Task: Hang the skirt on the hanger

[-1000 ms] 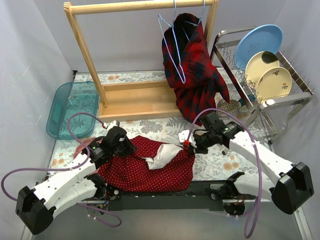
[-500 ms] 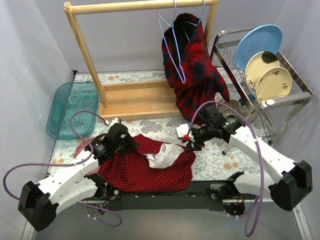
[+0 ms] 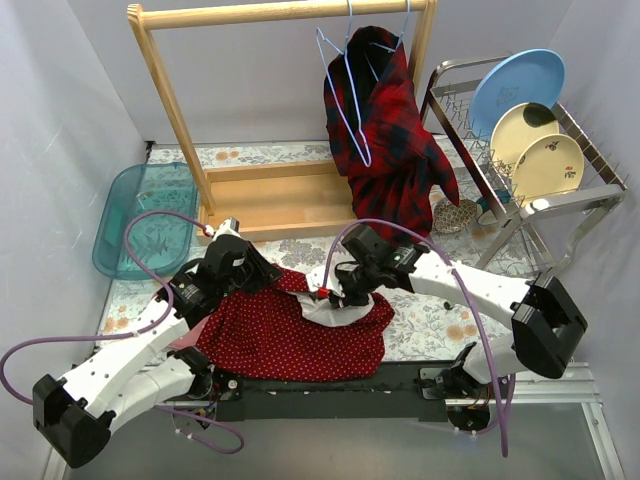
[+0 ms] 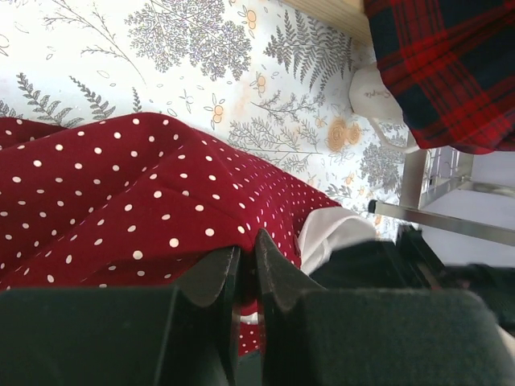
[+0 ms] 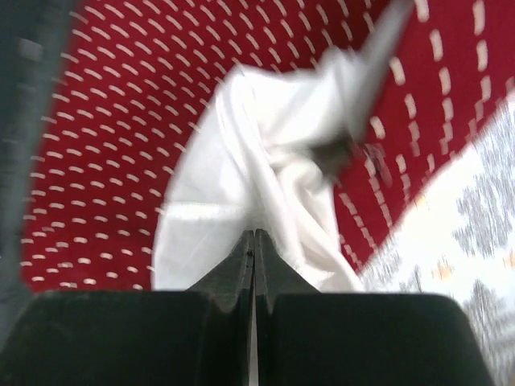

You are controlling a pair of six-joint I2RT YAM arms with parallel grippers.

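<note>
Top external view first: my left arm has drawn back a little toward the wooden rack since a second ago, and the left gripper [image 3: 250, 272] stays clamped on the upper left edge of the skirt [image 3: 280, 342]. On the left wrist view a red dotted fold sits pinched between its nearly closed fingers [image 4: 221, 269]. The skirt lies spread on the near middle of the table, its white lining [image 3: 322, 310] bunched at the far edge. My right arm has swung well to the left, and the right gripper [image 3: 330, 295] now sits on that lining with its fingers pressed together; I cannot tell whether any cloth is caught.

A floral cloth [image 3: 440, 322] covers the table. At the far left lies a teal tray [image 3: 140, 222], then the rack [image 3: 280, 12] stands at the back, the blue hanger [image 3: 341, 97] on its bar just left of a plaid shirt [image 3: 395, 145]. A wire dish rack [image 3: 545, 205] with plates [image 3: 548, 165] stands at the right, pale grey walls around
</note>
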